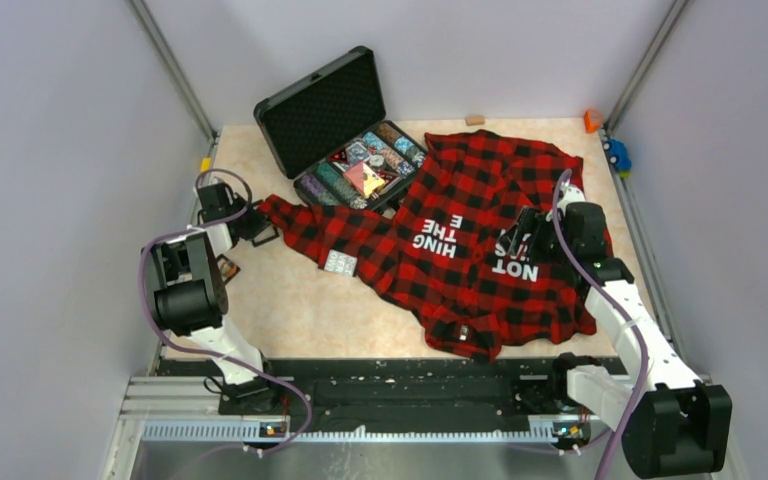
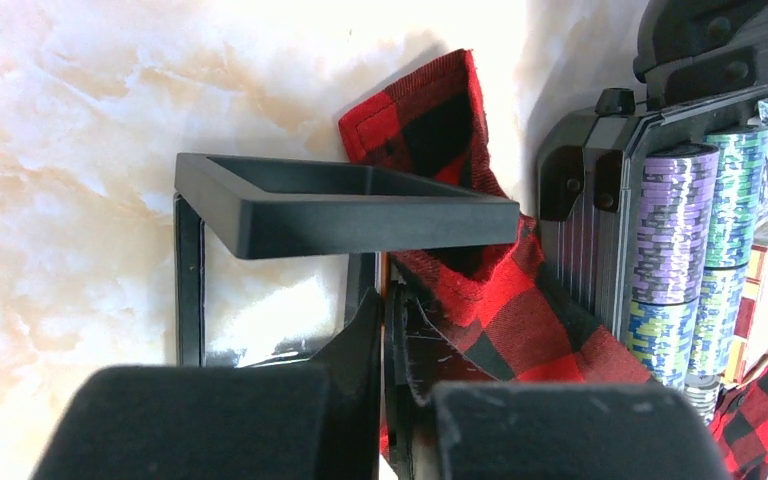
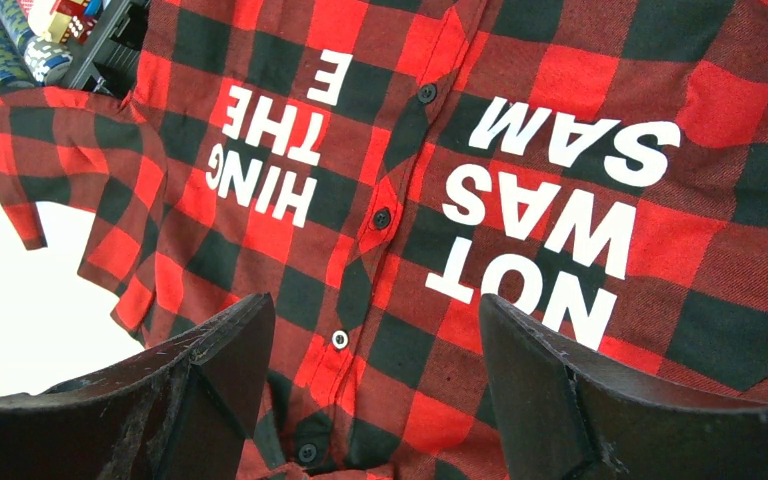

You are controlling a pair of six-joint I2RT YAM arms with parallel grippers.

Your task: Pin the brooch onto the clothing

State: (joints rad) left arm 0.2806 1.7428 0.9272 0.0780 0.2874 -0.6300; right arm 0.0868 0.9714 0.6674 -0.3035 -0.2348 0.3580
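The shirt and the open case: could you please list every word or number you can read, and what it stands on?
"NOT", "WAS", "SAM": white block letters on one front half of the shirt, upside down in the right wrist view.
"HING", "THE", "E": same lettering on the other half, across the buttons.
On the chips in the case: markings too small to read.

Bare table [image 1: 300,305] left of shirt [image 1: 480,290]; open case [image 1: 322,112] (lid raised) blocks behind.

The long-sleeved flannel shirt [image 1: 480,190] is red-and-black checked, lettered in white. The marbled tabletop [image 1: 290,300] is cream, the open hard case [image 1: 320,110] black.
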